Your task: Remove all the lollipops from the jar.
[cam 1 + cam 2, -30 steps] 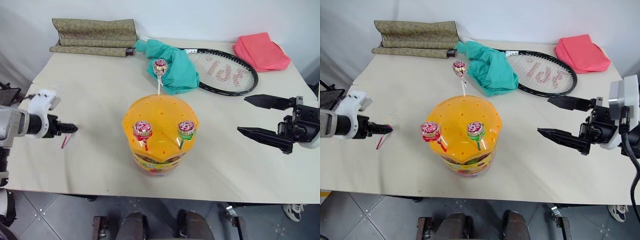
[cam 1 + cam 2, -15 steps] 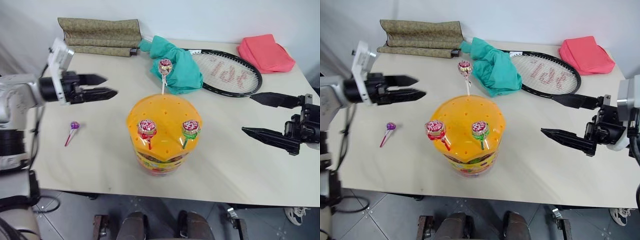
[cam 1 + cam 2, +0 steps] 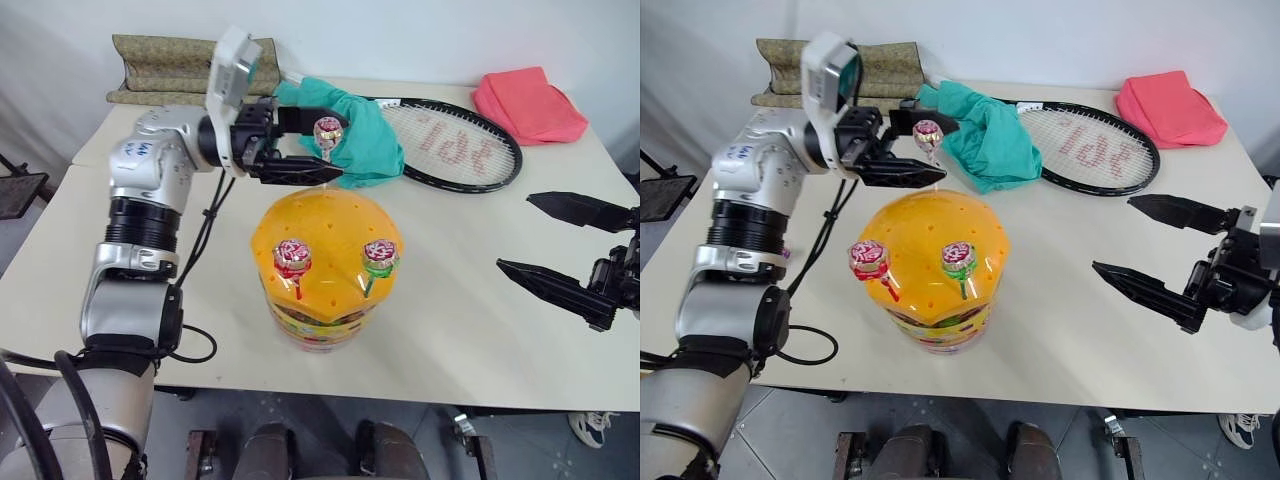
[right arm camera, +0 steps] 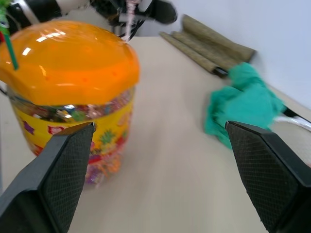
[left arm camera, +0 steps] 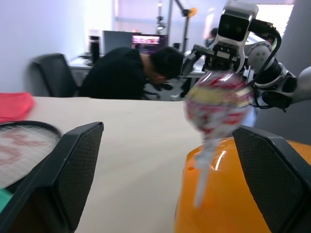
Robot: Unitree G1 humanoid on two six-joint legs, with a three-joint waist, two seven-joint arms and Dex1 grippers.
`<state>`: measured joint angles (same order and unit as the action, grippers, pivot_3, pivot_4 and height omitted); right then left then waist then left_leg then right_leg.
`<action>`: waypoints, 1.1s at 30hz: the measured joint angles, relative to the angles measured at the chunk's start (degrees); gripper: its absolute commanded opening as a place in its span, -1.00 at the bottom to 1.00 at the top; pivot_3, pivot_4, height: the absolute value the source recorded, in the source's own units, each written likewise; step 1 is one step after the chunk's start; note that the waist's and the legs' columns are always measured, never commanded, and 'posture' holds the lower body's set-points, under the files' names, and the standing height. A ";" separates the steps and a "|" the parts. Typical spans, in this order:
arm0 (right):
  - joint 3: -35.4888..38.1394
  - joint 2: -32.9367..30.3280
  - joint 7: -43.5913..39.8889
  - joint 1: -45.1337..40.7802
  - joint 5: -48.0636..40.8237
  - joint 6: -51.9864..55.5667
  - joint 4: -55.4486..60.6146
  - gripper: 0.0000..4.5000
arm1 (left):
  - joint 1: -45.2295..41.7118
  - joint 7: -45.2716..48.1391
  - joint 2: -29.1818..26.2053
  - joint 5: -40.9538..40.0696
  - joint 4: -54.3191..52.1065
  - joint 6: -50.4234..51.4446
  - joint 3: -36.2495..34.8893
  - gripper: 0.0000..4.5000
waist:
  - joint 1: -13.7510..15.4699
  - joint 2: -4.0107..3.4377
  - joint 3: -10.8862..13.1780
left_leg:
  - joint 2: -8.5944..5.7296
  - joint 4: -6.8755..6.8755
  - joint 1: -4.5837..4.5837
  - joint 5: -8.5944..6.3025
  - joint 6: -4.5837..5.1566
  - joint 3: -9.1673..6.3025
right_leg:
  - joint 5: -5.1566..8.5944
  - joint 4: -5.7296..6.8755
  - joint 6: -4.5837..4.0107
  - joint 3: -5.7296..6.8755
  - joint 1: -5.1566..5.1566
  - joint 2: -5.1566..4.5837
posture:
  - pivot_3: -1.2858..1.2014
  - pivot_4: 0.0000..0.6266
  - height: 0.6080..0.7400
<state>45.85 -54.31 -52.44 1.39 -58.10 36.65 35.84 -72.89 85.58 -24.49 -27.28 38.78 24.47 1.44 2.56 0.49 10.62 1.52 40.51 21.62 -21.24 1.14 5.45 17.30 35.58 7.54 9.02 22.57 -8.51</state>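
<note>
Here the jar (image 3: 322,268) carries three lollipops (image 3: 293,254) in its orange lid (image 3: 325,225); both grippers' fingers stand apart, the left gripper (image 3: 318,145) flanking the rear lollipop (image 3: 326,131).

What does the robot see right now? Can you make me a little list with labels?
jar: orange-lidded tub, mid-table
lollipops in lid: three; back one, two in front
left gripper: jaws open around the back lollipop
right gripper: jaws open, right of the jar
behind jar: teal cloth, racket
</note>
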 measured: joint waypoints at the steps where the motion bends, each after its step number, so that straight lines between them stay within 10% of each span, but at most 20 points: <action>1: 0.59 0.35 0.69 0.96 -0.32 0.00 0.58 1.00 | -0.83 0.37 0.69 0.56 1.24 -0.67 0.19 0.99 | -0.06 0.00 0.00 | 0.00 0.00 0.00 0.00 0.00 0.00 | 0.00 0.00 0.00 0.00 0.01 0.00 | 0.03 -0.52 1.00; 17: 4.51 0.39 2.98 4.47 -3.05 -0.23 2.90 1.00 | -3.83 0.35 1.43 1.66 4.40 -5.04 -0.40 -0.97 | 0.28 0.00 0.00 | 0.00 0.06 0.01 0.00 0.01 -0.05 | 0.00 0.00 0.00 -0.01 -0.02 -0.01 | 0.03 -0.52 1.00; 33: -1.81 -2.37 -0.70 -2.35 -1.23 -1.39 -3.33 1.00 | -7.71 -21.94 -10.22 12.42 -1.22 9.53 1.35 -0.97 | -0.09 0.00 0.00 | -0.01 0.01 -0.02 -0.01 0.01 -0.07 | 0.00 0.02 0.00 -0.02 -0.01 0.00 | 0.03 -0.52 1.00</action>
<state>44.05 -56.68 -53.14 -0.96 -59.32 35.27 32.51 -80.61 63.64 -34.71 -14.86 37.56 34.00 2.79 2.47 0.49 10.62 1.51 40.52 21.61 -21.24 1.16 5.38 17.29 35.60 7.54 9.00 22.56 -8.52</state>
